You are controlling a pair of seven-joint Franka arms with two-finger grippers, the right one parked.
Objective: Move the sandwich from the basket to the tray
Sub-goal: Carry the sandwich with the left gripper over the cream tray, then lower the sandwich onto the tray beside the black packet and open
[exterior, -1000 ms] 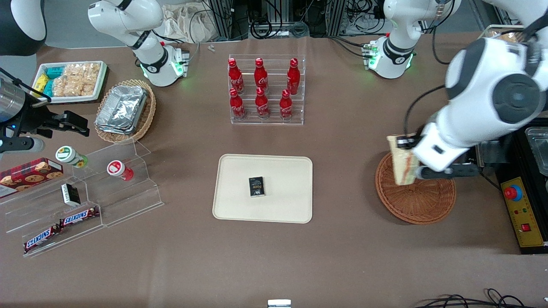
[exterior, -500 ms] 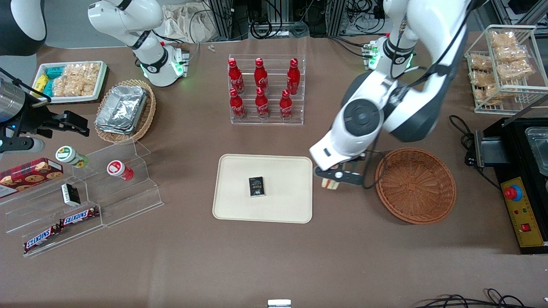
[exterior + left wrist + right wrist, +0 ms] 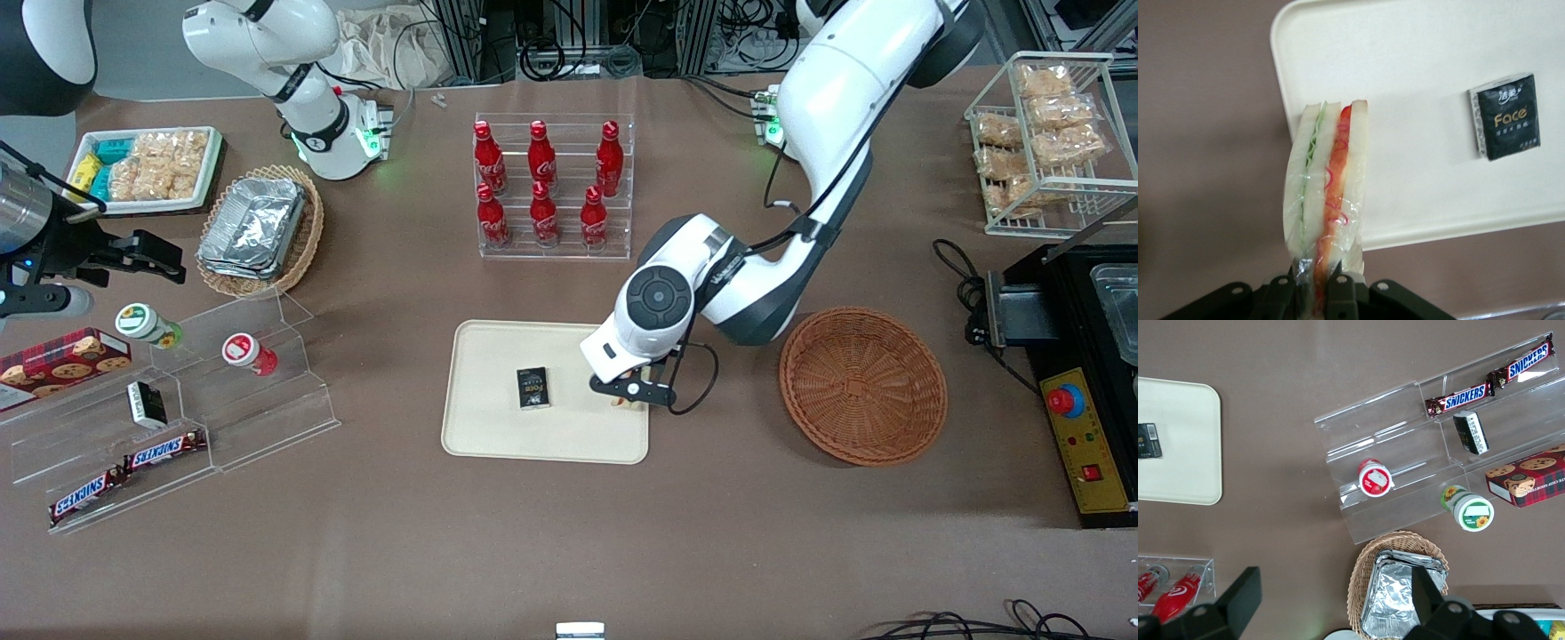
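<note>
While the left arm reached out over the brown surface (image 3: 551, 533), we saw its gripper (image 3: 633, 392) above the cream-beige tray (image 3: 498, 427), at the tray's edge toward the working arm's end. It was pinching the sandwich (image 3: 1327, 193), its fingers (image 3: 1340, 293) pressed against the wrapped wedge at one end (the clear film bunched between them). In the wrist view the sandwich hung over the tray's rim, with its green and orange-red filling stripes facing the camera; whether it touched the tray we could not tell. A small black packet marked "Face" (image 3: 532, 388) lay on the tray, apart from the sandwich and toward the parked arm's end. The reddish-brown wicker basket (image 3: 862, 385) sat on the surface toward the working arm's end, well apart from the gripper. Six red cola bottles (image 3: 544, 182) stood in a clear rack farther from the front camera than the tray.
</note>
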